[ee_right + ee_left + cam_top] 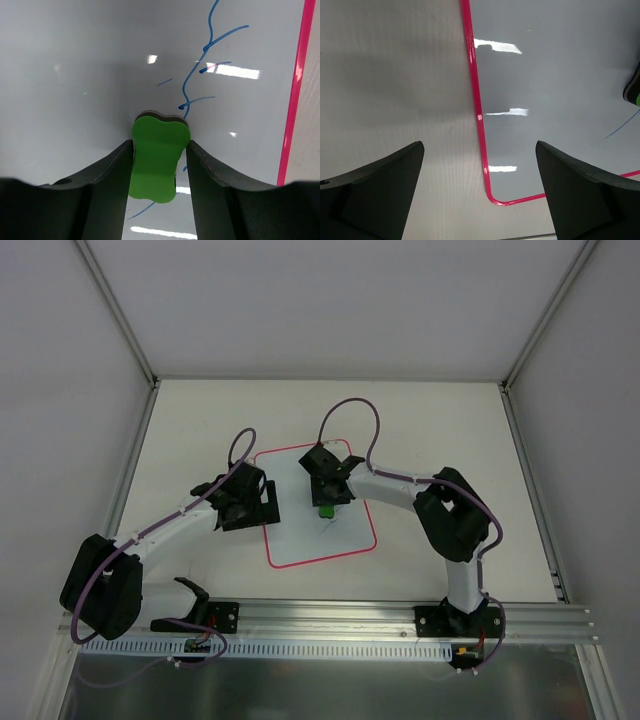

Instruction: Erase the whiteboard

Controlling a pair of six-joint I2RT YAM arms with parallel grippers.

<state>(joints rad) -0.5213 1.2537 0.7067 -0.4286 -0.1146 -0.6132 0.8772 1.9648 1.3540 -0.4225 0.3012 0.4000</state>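
White tabletop point(200, 420) is covered at frame centre by the whiteboard point(310, 540), marked with blue lines point(200, 75). The eraser point(159, 150) is clamped in the right gripper point(160, 145) and should be kept flat and swept across those lines. The left gripper point(479, 145) is spread empty over its edge.

Bright, even light falls from overhead. Strip-lamp glare streaks the whiteboard point(560, 75) down the middle of the left wrist view and at upper right of the right wrist view. A soft grey shadow pools around the green block point(159, 160). The top view is sharp throughout.
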